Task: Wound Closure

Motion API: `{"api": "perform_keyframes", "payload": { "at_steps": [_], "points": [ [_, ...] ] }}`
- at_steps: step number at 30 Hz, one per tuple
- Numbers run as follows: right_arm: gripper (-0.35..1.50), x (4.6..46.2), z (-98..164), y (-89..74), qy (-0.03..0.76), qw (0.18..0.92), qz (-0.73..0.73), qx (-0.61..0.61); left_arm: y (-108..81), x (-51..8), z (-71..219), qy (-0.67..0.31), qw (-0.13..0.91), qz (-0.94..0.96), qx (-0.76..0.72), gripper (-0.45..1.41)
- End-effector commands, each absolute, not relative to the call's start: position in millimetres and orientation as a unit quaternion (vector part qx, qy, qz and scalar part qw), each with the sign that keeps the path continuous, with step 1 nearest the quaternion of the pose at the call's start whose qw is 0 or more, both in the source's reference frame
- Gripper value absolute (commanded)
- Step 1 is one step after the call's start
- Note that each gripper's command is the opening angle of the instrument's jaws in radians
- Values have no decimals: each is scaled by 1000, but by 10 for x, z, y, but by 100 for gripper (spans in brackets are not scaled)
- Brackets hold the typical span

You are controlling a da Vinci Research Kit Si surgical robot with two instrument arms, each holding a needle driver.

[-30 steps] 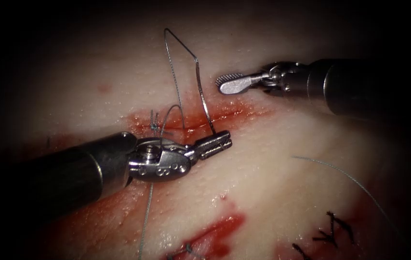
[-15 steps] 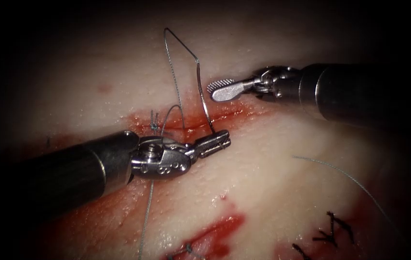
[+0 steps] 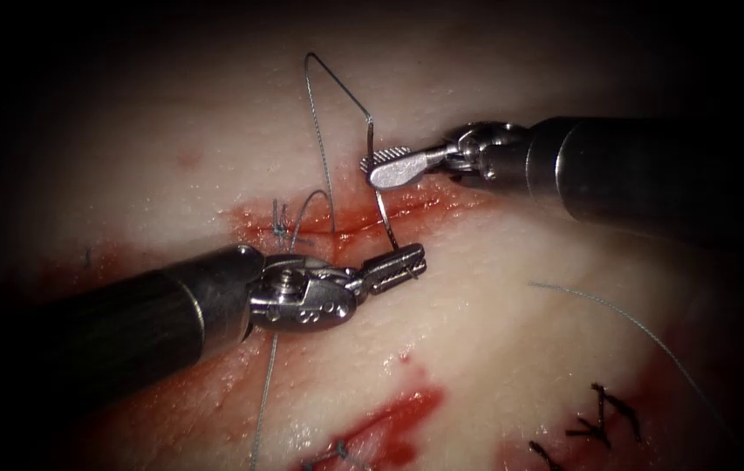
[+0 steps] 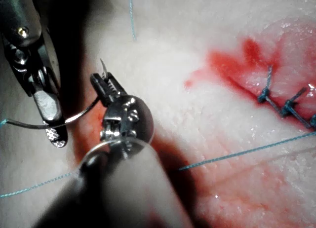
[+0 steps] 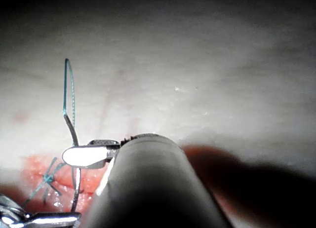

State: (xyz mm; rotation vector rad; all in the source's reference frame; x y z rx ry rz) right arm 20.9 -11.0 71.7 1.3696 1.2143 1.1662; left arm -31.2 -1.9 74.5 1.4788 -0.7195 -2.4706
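Both arms have dark, glossy cylindrical shafts. The left tool (image 3: 396, 264) has a silver wrist with a screw and small round holes. The right tool (image 3: 387, 166) ends in bright, ridged steel jaws.

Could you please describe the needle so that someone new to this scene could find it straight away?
Start at the red cut across the tissue. The left end effector lies just below the cut, shut on the needle near its tip end. From there, the needle rises as a curved steel wire to the right end effector, and is stiffer and thicker than the thread at its top.

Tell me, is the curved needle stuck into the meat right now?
No, the left tool holds the needle near its tip, clear above the tissue.
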Motion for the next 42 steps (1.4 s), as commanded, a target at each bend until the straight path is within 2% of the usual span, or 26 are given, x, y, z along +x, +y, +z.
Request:
{"api": "perform_keyframes", "payload": {
  "at_steps": [1,8,14,16,17,18,19,21,25,26,27,28,29,32,37,38,39,40,42],
  "points": [
    [137,219,720,-105,495,467,470,562,-12,-318,749,-242,88,-829,497,-45],
    [121,224,720,-108,502,473,460,559,-15,-321,748,-238,91,-830,497,-45],
    [123,227,720,-108,504,475,459,557,-17,-326,748,-235,94,-831,496,-45],
    [118,227,720,-108,504,475,459,557,-17,-326,748,-235,94,-831,496,-45],
    [41,225,720,-109,511,480,450,553,-17,-326,748,-235,94,-831,496,-45],
    [-10,223,720,-110,510,484,447,553,-17,-326,748,-235,94,-831,496,-45],
    [-35,223,721,-110,511,492,447,545,-17,-326,748,-235,94,-831,496,-45],
    [-35,222,724,-104,532,548,436,475,-19,-326,746,-234,94,-831,496,-45],
    [-35,217,727,-99,548,562,432,445,-21,-326,744,-230,96,-833,495,-45],
    [-35,216,727,-98,550,565,431,439,-22,-326,743,-228,98,-833,494,-6],
    [-35,212,728,-96,558,567,430,428,-24,-326,741,-215,96,-837,493,57],
    [-35,212,728,-96,558,567,430,428,-24,-326,741,-215,96,-837,493,57],
    [-35,209,729,-94,565,562,433,421,-28,-324,737,-190,82,-844,494,108],
    [-35,204,731,-90,571,557,440,412,-35,-319,730,-147,31,-848,508,121],
    [-35,197,734,-86,588,551,438,398,-41,-299,717,-68,-28,-847,527,123],
    [-35,196,735,-84,601,542,436,393,-39,-289,715,-40,-49,-848,527,108],
    [-35,196,736,-83,618,547,421,377,-35,-280,718,-22,-74,-846,528,76],
    [-35,197,737,-83,630,551,405,368,-33,-277,720,-23,-78,-848,524,56],
    [-35,199,738,-84,647,566,382,340,-28,-271,728,-18,-88,-851,518,34]
  ]
}}
